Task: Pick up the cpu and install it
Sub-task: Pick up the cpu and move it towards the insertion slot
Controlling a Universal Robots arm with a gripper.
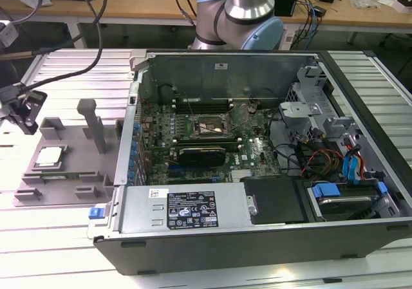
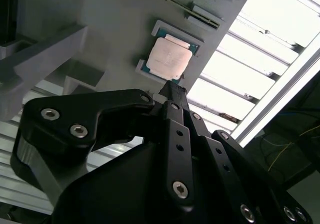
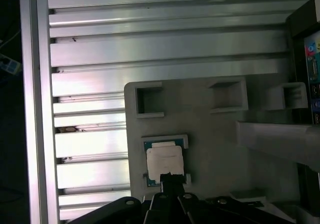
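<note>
The cpu (image 1: 50, 156), a small square chip with a silvery-white top, lies flat in a recess of the grey plastic tray (image 1: 71, 173) at the exterior view's left, outside the computer case. In both wrist views the cpu (image 2: 169, 58) (image 3: 163, 161) lies just beyond my black fingertips. My gripper (image 1: 27, 118) hangs above the tray's outer side, apart from the chip. Its fingers (image 2: 171, 87) (image 3: 171, 176) meet in one narrow tip, shut, with nothing held. The black socket frame (image 1: 206, 125) sits on the motherboard inside the case.
The open computer case (image 1: 257, 224) lies on its side on the ribbed metal table (image 1: 58, 70), with cables, a drive cage and a power supply inside. A tall grey post (image 1: 93, 125) rises from the tray beside the cpu. The arm's base stands behind the case.
</note>
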